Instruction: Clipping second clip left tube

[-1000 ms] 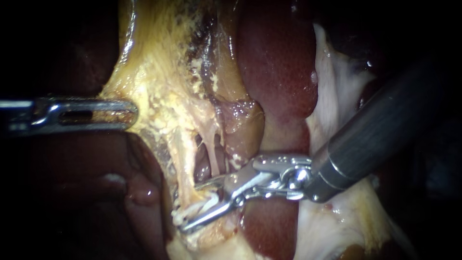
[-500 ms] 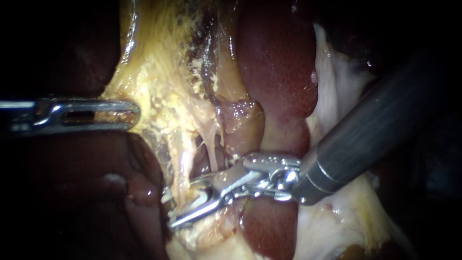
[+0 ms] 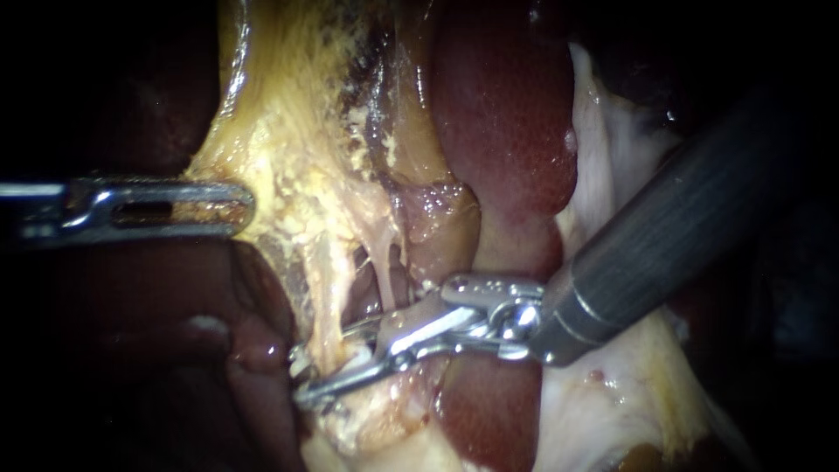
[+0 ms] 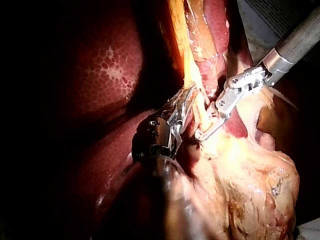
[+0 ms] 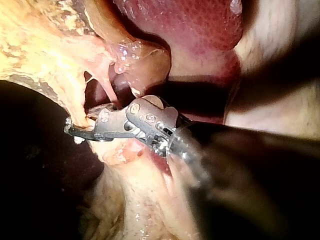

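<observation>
My right instrument (image 3: 322, 367) comes in from the right, and its open jaws straddle the left tube (image 3: 328, 325), a yellow strand running down from the fatty tissue. One jaw lies above the strand and the longer one below it. The right wrist view shows the same jaws (image 5: 77, 121) with the tube (image 5: 80, 107) between them. A thinner pale right tube (image 3: 384, 273) stands just beside. My left instrument (image 3: 240, 208) comes in from the left, shut on the edge of the yellow tissue (image 3: 288, 149), which it holds taut. In the left wrist view it (image 4: 184, 107) grips that tissue beside my right instrument (image 4: 202, 127).
Dark red liver (image 3: 507, 114) fills the upper middle and lies again below the right instrument's wrist (image 3: 481, 411). Pale whitish tissue (image 3: 612, 157) lies behind the right shaft (image 3: 682, 236). A dark red lobe (image 3: 253, 350) bulges to the left of the tubes.
My right instrument has slid to the left along the tissue, so its jaws now reach past the left tube. The left instrument has held still.
</observation>
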{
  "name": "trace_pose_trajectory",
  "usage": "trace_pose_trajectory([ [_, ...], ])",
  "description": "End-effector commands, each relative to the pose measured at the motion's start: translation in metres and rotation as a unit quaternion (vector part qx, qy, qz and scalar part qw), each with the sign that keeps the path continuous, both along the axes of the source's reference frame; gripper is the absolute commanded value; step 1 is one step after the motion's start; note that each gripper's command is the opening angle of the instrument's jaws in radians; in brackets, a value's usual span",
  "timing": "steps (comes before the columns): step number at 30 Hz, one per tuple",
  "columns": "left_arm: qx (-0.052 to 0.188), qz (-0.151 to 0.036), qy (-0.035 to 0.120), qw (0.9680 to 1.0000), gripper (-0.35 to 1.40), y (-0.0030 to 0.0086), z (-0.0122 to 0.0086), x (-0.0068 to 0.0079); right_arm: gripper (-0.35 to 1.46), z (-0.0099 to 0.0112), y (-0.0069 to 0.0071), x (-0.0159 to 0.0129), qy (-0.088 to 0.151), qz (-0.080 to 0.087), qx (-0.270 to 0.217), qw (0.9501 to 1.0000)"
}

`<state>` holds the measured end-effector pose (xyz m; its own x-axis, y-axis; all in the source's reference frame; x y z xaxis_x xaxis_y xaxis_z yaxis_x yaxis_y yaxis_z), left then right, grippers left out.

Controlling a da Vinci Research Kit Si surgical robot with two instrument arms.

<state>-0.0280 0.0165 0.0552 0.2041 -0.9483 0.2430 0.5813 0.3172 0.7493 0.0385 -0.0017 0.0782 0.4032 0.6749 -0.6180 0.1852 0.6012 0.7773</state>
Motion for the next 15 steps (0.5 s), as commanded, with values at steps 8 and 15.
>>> trace_pose_trajectory([
  [8, 0.000, 0.000, 0.000, 1.0000, -0.35, 0.0000, 0.0000, 0.0001, -0.35, 0.0003, 0.0000, -0.0002, -0.003, -0.001, -0.001, 1.0000],
  [15, 0.000, 0.000, 0.000, 1.0000, -0.35, 0.0000, 0.0000, 0.0001, -0.35, 0.0003, 0.0000, -0.0002, -0.003, -0.001, -0.001, 1.0000],
])
